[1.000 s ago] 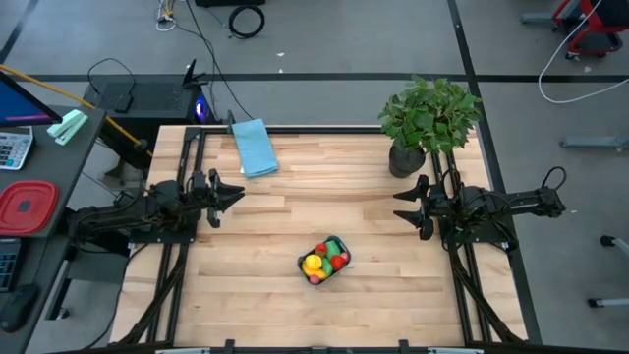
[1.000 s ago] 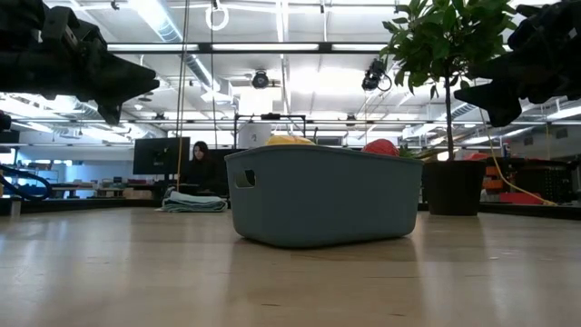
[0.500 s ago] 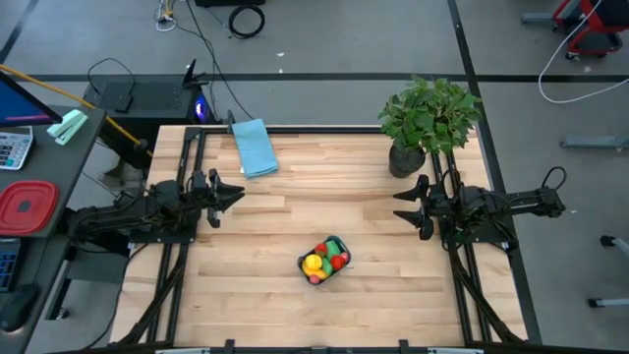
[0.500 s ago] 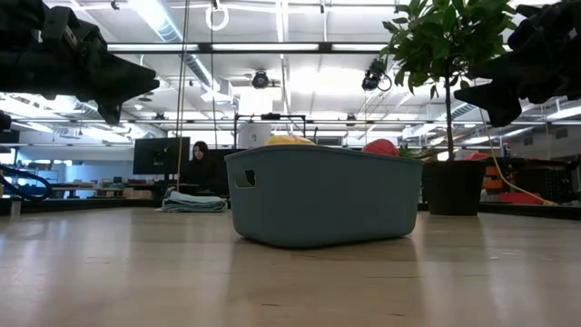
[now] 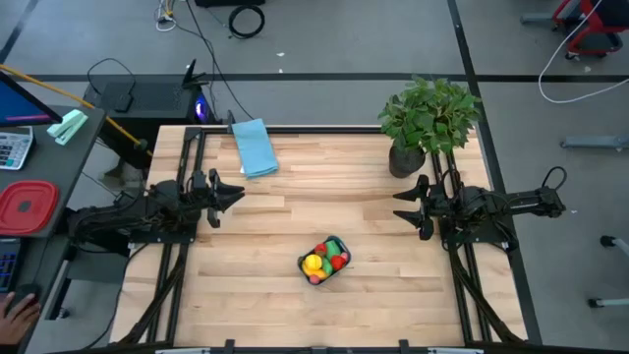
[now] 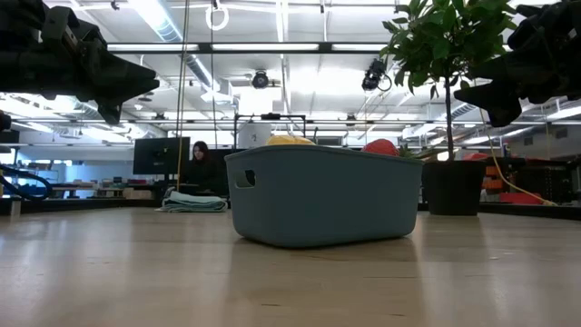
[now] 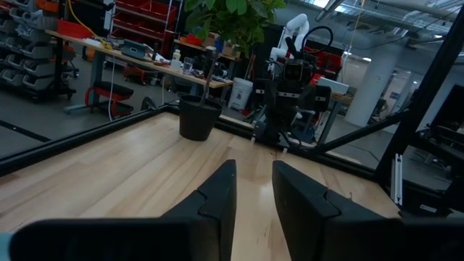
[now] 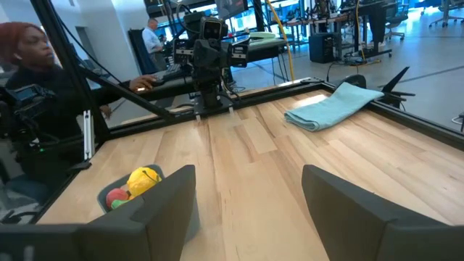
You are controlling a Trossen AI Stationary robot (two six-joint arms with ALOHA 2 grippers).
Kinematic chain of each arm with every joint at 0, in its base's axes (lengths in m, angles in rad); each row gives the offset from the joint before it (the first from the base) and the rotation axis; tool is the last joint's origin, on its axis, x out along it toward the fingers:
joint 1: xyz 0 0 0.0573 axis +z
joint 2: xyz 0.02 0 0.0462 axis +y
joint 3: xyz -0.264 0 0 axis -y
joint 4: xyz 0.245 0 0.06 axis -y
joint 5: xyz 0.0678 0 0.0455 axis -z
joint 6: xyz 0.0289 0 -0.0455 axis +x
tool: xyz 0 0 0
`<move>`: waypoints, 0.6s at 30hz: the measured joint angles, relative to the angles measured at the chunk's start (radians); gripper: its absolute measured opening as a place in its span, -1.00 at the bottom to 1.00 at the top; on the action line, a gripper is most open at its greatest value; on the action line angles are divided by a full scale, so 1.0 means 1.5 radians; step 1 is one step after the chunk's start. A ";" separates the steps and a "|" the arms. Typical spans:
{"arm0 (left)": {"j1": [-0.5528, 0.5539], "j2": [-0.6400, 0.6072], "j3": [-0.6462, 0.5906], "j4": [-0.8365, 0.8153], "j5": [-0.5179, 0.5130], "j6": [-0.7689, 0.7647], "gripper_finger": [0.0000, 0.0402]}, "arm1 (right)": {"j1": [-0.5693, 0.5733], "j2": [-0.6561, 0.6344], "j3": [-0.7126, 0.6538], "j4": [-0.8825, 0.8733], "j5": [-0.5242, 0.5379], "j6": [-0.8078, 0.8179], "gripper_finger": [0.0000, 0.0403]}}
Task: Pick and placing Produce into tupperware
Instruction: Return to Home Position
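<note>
From above, the left gripper (image 5: 239,191) hangs over the desk (image 5: 295,197) with its fingers almost together and nothing in them. The right gripper (image 5: 398,206) faces it with its fingers spread wide, also empty. The blue tub (image 5: 342,246) sits between the two sets of fingers, towards the front edge and well apart from both. The toy fruit and vegetables (image 5: 316,264) are piled inside it. A folded cloth (image 5: 256,147) lies behind the left fingers, and a potted plant (image 5: 429,116) stands behind the right ones.

At desk level, both grippers hang high on either side of the tub, with yellow and red pieces showing above its rim.

The left wrist view shows only a narrow gap between the fingers.

In the right wrist view the tub lies just outside one widely spread finger, and a person (image 8: 43,101) sits beyond the desk.
</note>
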 joint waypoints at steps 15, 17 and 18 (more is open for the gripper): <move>0.000 0.000 0.000 0.000 0.000 0.000 -0.53 | 0.000 0.000 0.000 0.000 0.000 0.000 0.31; 0.000 0.000 0.000 0.000 0.000 0.000 -0.52 | 0.000 0.000 0.000 0.000 0.000 0.000 0.31; 0.000 0.000 0.000 0.000 0.000 0.000 -0.52 | 0.000 0.000 0.000 0.000 0.000 0.000 0.31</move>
